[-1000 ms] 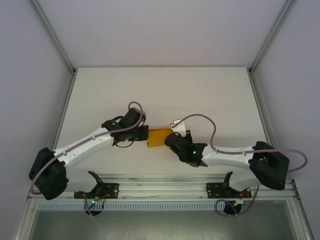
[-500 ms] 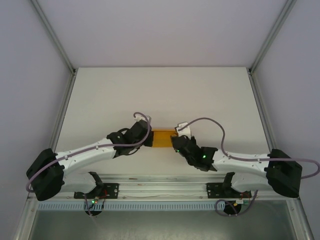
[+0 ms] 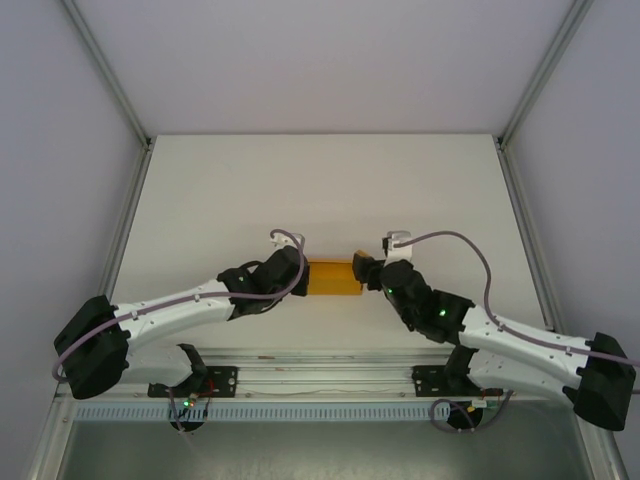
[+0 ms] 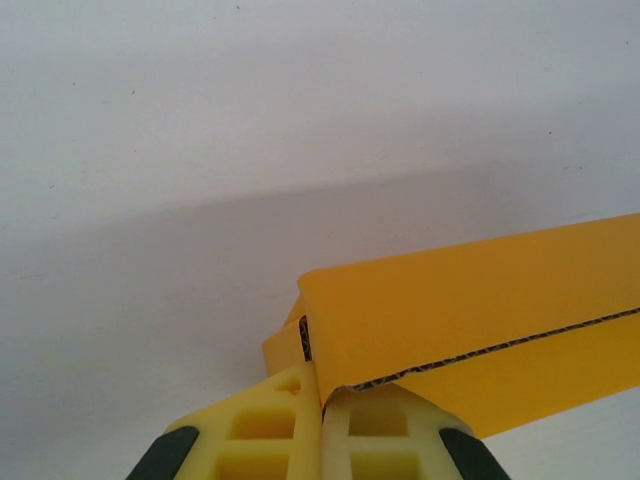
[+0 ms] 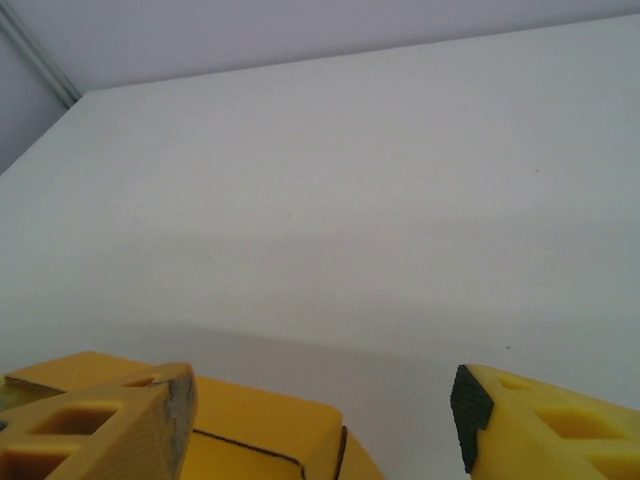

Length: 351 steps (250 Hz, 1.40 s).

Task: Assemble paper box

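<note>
Item one, my left claw (image 3: 298,276): set at the left end of the paper box (image 3: 332,277) and clenched on it. In the left wrist view its two yellow fingers (image 4: 270,440) meet with no gap, and the edge of the orange card is nipped between their tips.

Item two, the paper box: bright orange card, held up over the white counter (image 3: 320,180) toward its near edge. Its long side runs left to right between my two claws. A folded panel shows a raw corrugated edge.

Item three, my right claw (image 3: 363,271): at the box's right end, released. In the right wrist view one finger (image 5: 110,425) sits over the long side of the card, and the other stands well apart over bare counter. I cannot tell whether the first one touches the card.
</note>
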Available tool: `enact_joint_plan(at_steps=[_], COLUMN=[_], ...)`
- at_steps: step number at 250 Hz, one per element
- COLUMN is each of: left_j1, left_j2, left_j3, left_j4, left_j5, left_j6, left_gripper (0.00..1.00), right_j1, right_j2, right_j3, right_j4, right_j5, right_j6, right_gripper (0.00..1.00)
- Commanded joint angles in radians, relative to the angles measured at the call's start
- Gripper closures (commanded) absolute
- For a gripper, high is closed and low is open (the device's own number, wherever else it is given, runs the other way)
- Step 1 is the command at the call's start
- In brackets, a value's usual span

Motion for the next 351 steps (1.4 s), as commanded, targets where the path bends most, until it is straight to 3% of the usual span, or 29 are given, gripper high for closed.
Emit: enact_joint_plan(at_steps=[1,42,108,124,137,228,269,302,351], left_j1=[-0.017,-0.022,-0.022,-0.022,-0.022,-0.023,0.014,0.097,0.107], left_j2=[0.032,0.01,-0.02,-0.034,-0.047,-0.043,0.033,0.085,0.084], left_j3=[-0.046,-0.041,-0.024,-0.006,0.012,0.232,0.338,0.345,0.282], left_j4=[-0.143,-0.147,-0.14,-0.152,-0.166,-0.368,-0.486,-0.459,-0.391], left_j5=[0.039,0.019,0.032,0.035,0.045,0.133,0.011,0.068,0.123], left_j6=[0.031,0.037,0.082,0.09,0.101,0.117,-0.009,-0.015,0.019], left_gripper=[1.0,1.0,0.97,0.9,0.77,0.36,0.32,0.37,0.41], right_j1=[-0.035,-0.101,-0.106,-0.106,-0.105,-0.106,-0.106,-0.106,-0.106], right_j2=[0.055,0.145,0.172,0.172,0.176,0.227,0.216,0.213,0.215], right_j3=[0.021,0.044,-0.014,-0.027,-0.04,-0.052,-0.072,-0.073,-0.065], right_j4=[0.006,-0.031,-0.067,-0.088,-0.102,-0.118,-0.097,-0.095,-0.105], right_j5=[-0.058,-0.129,-0.19,-0.198,-0.203,-0.218,-0.212,-0.205,-0.179], right_j6=[0.01,0.055,0.121,0.147,0.16,0.172,0.168,0.164,0.155], right_gripper=[0.33,0.38,0.48,0.48,0.49,0.5,0.5,0.5,0.5])
